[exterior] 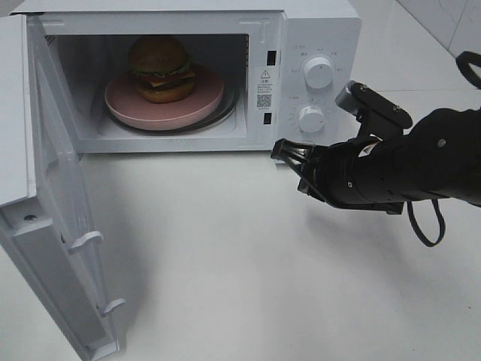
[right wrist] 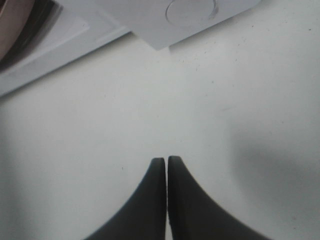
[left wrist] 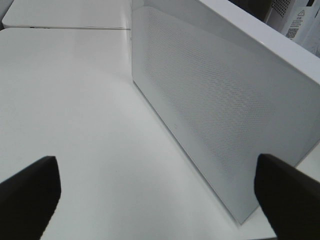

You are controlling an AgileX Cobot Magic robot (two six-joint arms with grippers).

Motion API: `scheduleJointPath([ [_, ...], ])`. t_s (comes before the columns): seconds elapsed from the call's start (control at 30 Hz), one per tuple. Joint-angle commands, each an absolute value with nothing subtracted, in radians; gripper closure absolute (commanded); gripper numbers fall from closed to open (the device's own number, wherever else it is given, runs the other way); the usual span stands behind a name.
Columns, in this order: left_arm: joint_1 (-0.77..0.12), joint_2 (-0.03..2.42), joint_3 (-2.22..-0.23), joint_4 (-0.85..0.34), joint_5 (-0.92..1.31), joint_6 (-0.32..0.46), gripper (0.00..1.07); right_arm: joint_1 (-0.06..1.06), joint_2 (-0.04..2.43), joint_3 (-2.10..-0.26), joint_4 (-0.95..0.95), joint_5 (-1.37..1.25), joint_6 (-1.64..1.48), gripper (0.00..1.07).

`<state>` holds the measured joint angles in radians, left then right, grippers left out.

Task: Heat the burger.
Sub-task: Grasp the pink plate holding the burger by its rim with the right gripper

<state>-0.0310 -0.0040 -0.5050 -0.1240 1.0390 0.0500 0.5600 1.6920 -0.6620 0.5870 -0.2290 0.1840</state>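
Done: burger (exterior: 160,69) in microwave (exterior: 301,30) | To do: shut door (exterior: 64,210), start heating | left gripper (left wrist: 155,167) released | right gripper (right wrist: 166,162) clenched, empty

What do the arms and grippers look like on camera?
The right arm is a thick matte black tube, with a black cable looping under it and a grey-capped black bracket on top. The right gripper has dark, tapered fingers. Of the left gripper only two blunt black fingertips show. Small white label visible on the right arm.
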Motion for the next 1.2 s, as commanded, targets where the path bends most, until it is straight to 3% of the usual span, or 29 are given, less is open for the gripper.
scheduleJointPath([
  [0.03,-0.027,-0.025,-0.503,-0.126,1.037,0.047,0.09,0.556,1.664,-0.663,0.575,-0.159,0.063,1.07],
  [0.4,-0.027,-0.025,-0.503,-0.126,1.037,0.047,0.09,0.556,1.622,-0.723,0.388,0.147,-0.08,1.06],
  [0.47,-0.027,-0.025,-0.503,-0.126,1.037,0.047,0.09,0.556,1.622,-0.799,0.27,0.297,-0.08,1.05],
  [0.83,-0.027,-0.025,-0.503,-0.126,1.037,0.047,0.09,0.556,1.622,-1.005,0.0,0.658,-0.195,1.03],
  [1.2,-0.027,-0.025,-0.503,-0.126,1.037,0.047,0.09,0.558,1.622,-1.127,-0.12,0.799,-0.539,0.99],
])
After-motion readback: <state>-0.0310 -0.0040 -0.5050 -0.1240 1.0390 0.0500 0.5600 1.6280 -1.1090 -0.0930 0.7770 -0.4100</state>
